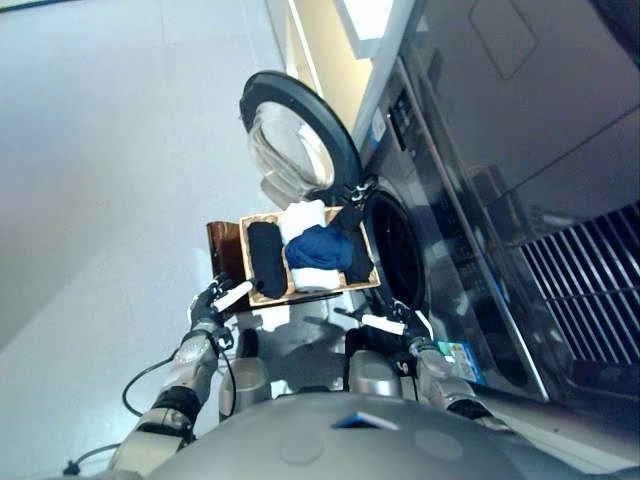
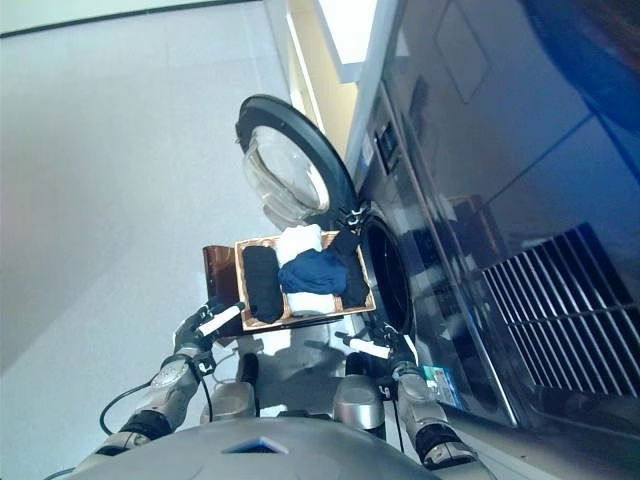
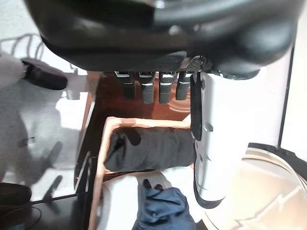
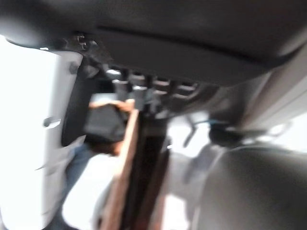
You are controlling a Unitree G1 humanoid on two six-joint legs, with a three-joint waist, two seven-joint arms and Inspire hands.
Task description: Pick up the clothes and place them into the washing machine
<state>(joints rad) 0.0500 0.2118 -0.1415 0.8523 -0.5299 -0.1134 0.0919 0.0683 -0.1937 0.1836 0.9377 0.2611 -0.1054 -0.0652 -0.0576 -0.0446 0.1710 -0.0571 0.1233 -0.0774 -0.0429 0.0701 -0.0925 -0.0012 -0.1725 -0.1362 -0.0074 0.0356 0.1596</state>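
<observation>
A wooden tray (image 1: 262,297) sits in the centre of the left eye view, on a dark brown stand (image 1: 221,250) directly in front of the washing machine (image 1: 430,190). The tray holds the clothes: a black rolled garment (image 1: 266,259) along its left side, a dark blue garment (image 1: 318,247) bunched in the middle, a white garment (image 1: 303,218) at the far edge and another black garment (image 1: 354,245) along the right side, next to the machine's opening. The washing machine door (image 1: 300,135) stands swung open above the tray, in the upper centre of the frame, with its clear glass bowl facing the camera. The dark drum opening (image 1: 396,250) lies just to the right of the tray. None of the clothes are in the drum. The left hand (image 1: 222,297) is at the lower left corner of the tray, thumb with white cover pointing toward the tray edge; in the left wrist view its fingers (image 3: 148,88) extend straight over the stand and grasp nothing, so the hand is released. The right hand (image 1: 392,321) is at the lower right corner of the tray, just below the drum opening; in the right wrist view its fingers (image 4: 139,88) reach over the tray's wooden edge (image 4: 122,177), but they are spread and grasp nothing, so the hand is released.
</observation>
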